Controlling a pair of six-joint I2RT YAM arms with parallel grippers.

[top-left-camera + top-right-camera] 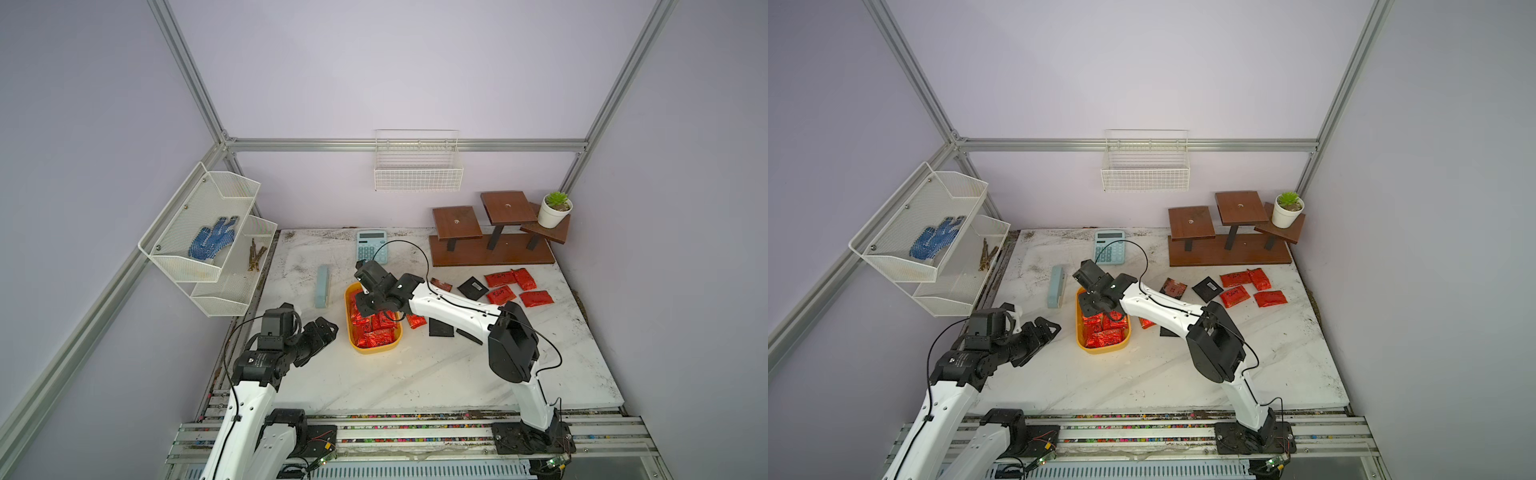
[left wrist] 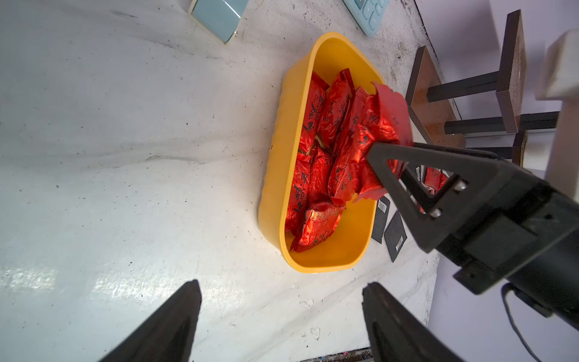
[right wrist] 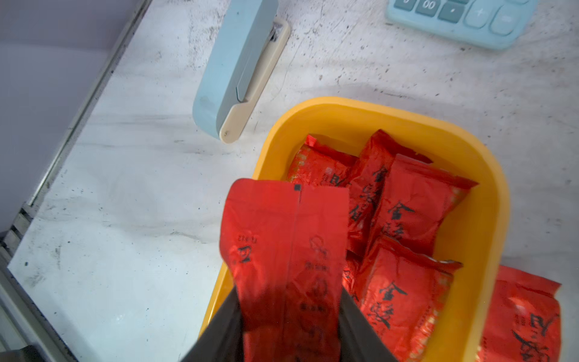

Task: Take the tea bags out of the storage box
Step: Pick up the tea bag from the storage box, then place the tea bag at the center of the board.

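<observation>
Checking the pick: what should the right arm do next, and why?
Probably lift and carry rightward: the right gripper pinches a red sachet above the storage box, and removed sachets already lie on the table there.

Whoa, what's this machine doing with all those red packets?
The right gripper pinches one red tea bag and holds it just above the yellow storage box, where many more tea bags lie. The left gripper hangs open beside the box, holding nothing. A few red sachets and black sachets lie out on the table.
</observation>
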